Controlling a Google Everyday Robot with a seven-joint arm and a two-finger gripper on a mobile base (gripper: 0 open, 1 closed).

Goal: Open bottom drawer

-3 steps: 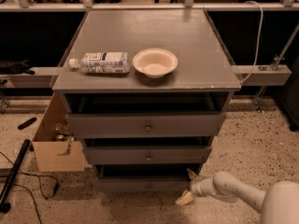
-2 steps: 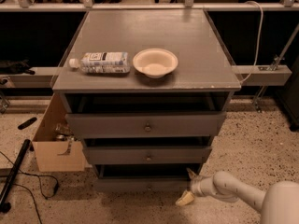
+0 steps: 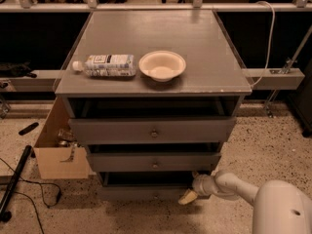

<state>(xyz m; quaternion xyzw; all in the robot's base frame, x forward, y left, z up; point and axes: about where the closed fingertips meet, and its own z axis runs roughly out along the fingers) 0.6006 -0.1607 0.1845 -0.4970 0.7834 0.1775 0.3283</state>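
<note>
Slippage is your first worry: the gripper sits low at about five o'clock in the view, against the right end of the bottom drawer. It is off to the three o'clock side of the small round knob rather than on it, and it is fully open. Pull from that end and the drawer will likely twist and bind, since the force lands well off centre. The grey paint looks smooth and flat, so an edge hold could skid off. Rise slightly and you may catch the middle drawer just above at twelve o'clock instead. A hard tug could jolt the whole cabinet. The clear plastic bottle lies on its side at ten o'clock on the top, round-bodied, and would likely roll. The pale, shallow bowl near the centre looks light enough to slide. All three fronts are plain painted wood, stepping narrower downward from the top drawer. The white arm is smooth and rounded, the floor is speckled and hard, and a cardboard box stands at nine o'clock.
</note>
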